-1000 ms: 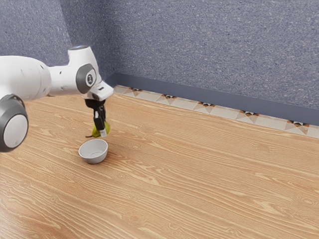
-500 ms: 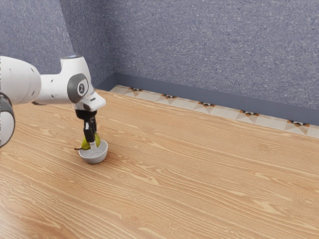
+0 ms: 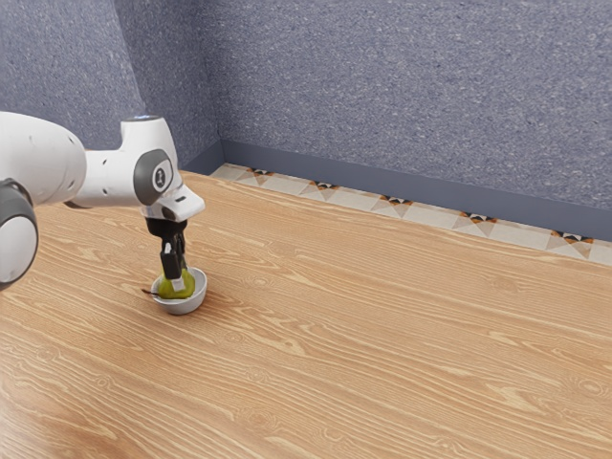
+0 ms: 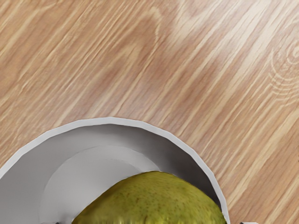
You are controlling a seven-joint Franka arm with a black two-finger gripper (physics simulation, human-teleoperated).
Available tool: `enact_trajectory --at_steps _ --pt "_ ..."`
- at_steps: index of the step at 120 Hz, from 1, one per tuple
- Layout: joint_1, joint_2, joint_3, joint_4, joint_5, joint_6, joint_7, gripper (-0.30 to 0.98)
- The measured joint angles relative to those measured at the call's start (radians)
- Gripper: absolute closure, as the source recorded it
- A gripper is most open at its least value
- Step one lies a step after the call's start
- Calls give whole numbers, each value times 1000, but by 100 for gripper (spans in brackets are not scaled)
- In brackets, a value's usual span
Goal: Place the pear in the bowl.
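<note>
1. Well, in the exterior view your gripper (image 3: pixel 180 285) points down at the bowl (image 3: pixel 186 307), its lower end at the pear (image 3: pixel 189 285) and overlapping it from this side.
2. As for how far open the gripper stands, you cannot tell from these pictures; whether it has a grip on the pear or merely sits against it is equally unclear.
3. The pear is inside the bowl, its body low within the rim. Its thin dark stem (image 3: pixel 150 293) sticks out toward the exterior view's left, crossing the rim.
4. Your arm (image 3: pixel 105 182) comes in from the exterior view's left, with its hand above the bowl. The bowl is upright on the wood-grained table (image 3: pixel 382 316); beyond the table you have a patterned tile strip (image 3: pixel 325 191) and a speckled blue-grey wall (image 3: pixel 411 86).
5. From the wrist view, you look down on the pear, green and finely speckled, lying just under the hand and against one side of the bowl as seen from here. Bare grey bowl floor shows beside it.
6. Whether the pear's underside touches the bowl's floor is hidden from you in both views.
</note>
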Motion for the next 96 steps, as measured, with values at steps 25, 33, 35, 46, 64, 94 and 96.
enact_trajectory --at_steps 25,33,35,46,64,94,96 --pt "4 -8 0 0 -1 -7 5 8" --pt "-4 -19 -1 1 -4 -3 -2 6" --pt "-8 -25 -1 2 -4 -4 -8 6" --pt "-13 -62 3 15 -3 -22 -64 4" --pt "-74 -213 1 65 77 -112 -251 3" --pt "40 -370 -217 199 198 -330 -609 2" --pt "39 -373 -217 202 201 -341 -628 2"
